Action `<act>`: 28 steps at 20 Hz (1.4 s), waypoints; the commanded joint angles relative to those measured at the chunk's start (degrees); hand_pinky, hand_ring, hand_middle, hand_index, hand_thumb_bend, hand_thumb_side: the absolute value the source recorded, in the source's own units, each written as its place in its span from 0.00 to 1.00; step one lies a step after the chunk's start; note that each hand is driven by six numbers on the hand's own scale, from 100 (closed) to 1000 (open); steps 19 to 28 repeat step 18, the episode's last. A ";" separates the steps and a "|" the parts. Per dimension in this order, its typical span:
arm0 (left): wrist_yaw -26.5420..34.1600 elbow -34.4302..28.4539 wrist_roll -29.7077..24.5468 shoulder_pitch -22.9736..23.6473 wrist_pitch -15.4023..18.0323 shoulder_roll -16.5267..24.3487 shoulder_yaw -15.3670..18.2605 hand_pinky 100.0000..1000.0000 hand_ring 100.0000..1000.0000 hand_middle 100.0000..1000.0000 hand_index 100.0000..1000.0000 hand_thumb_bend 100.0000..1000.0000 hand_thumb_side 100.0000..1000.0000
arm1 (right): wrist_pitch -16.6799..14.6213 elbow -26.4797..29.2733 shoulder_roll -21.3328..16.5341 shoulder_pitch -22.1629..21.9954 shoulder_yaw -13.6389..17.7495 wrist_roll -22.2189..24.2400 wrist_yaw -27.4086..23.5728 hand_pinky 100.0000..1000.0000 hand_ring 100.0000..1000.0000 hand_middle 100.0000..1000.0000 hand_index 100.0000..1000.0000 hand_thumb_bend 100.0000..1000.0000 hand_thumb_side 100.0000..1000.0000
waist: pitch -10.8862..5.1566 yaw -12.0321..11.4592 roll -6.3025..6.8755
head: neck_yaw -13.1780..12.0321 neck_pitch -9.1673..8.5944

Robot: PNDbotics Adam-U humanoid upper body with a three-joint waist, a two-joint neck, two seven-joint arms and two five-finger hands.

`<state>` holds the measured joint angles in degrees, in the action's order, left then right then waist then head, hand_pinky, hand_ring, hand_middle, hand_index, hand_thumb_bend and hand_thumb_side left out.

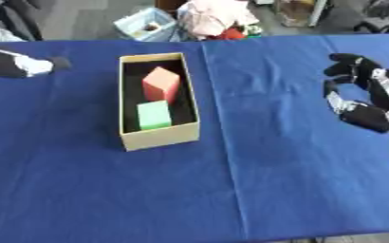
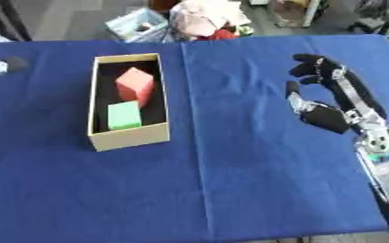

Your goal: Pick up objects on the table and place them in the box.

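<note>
Table covered in blue cloth [image 1: 297, 190], creased down the middle. Open rectangular tan cardboard box [image 1: 160, 136] with dark interior, standing left of centre. Black and silver right hand [image 2: 327, 102], over the cloth at right, well apart from the box, fingers loosely curled, holding nothing. Orange-red block [image 1: 161, 83], tilted, inside the box's far half. Green block [image 1: 154, 114], inside the near half, beside it.
</note>
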<state>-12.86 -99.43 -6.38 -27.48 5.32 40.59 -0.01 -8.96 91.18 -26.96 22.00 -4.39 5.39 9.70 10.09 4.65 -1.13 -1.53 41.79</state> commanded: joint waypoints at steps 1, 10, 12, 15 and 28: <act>3.45 -4.12 2.63 2.14 -1.36 -0.56 2.98 0.63 0.49 0.53 0.72 0.67 0.07 | -0.05 1.51 -0.82 0.07 0.91 -0.68 -0.65 0.73 0.75 0.64 0.87 0.00 0.22 | -1.22 -0.48 -0.06 | -0.73 0.97; 5.97 -4.51 4.20 8.61 -2.00 -5.23 5.14 0.62 0.48 0.52 0.70 0.67 0.06 | 0.05 2.69 -0.40 -0.49 1.07 -1.97 -1.08 0.72 0.74 0.63 0.87 0.00 0.22 | -1.47 -2.30 -0.80 | -1.51 1.90; 6.31 -4.25 4.24 9.36 -1.88 -5.68 5.22 0.62 0.48 0.52 0.70 0.68 0.07 | 0.08 2.82 -0.49 -0.52 1.00 -1.93 -1.11 0.72 0.74 0.63 0.87 0.00 0.22 | -1.46 -2.48 -0.90 | -1.43 1.96; 6.18 -4.06 3.62 10.51 -1.61 -6.02 5.28 0.62 0.48 0.52 0.71 0.69 0.09 | 0.11 3.02 -0.50 -0.47 1.04 -1.95 -1.15 0.72 0.74 0.63 0.87 0.00 0.22 | -1.35 -2.50 -0.93 | -1.16 1.91; 5.77 -3.65 2.89 11.51 -1.42 -6.42 5.37 0.62 0.48 0.52 0.71 0.70 0.09 | 0.15 3.09 -0.54 -0.47 0.91 -1.78 -1.13 0.72 0.74 0.63 0.87 0.00 0.22 | -1.27 -2.60 -0.87 | -0.98 1.90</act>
